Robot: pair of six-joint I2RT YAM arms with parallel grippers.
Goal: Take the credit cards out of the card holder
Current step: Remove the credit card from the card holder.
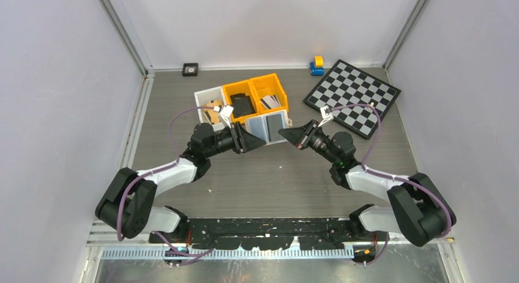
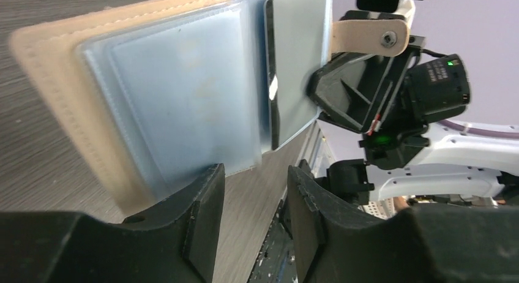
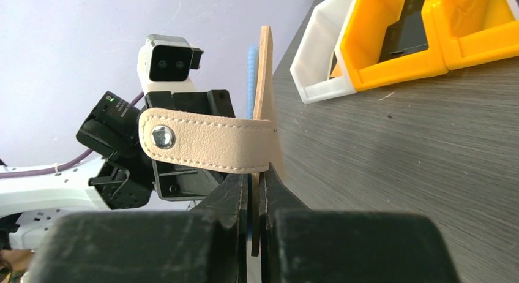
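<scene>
The right gripper [image 3: 255, 173] is pinching the beige cover of the holder [image 1: 270, 126], its jaws closed tight on that thin edge just below the strap [image 3: 208, 149] with its metal snap. This is keeping the holder spread open over the middle of the table [image 1: 275, 179], just near of the bins. Its lower edge is not resting on the wood. Judging by the pose, this arm is acting as an anchor so the other can pull against it. The left gripper [image 2: 254, 173] is facing the pocket side from the left, its jaws standing about half open with nothing between them. Its tips are sitting just under the lower edge of the clear sleeves, and contact cannot be made out. The holder is showing a stitched tan border and greyish, milky see-through sleeves layered inside. A light grey card [image 2: 297, 56] with a dark edge is sitting in the right sleeve, beside the right gripper, and probably needs a sideways slide to come out. A pale striped card [image 1: 270, 101] is lying in the far right orange bin [image 1: 267, 79].
</scene>
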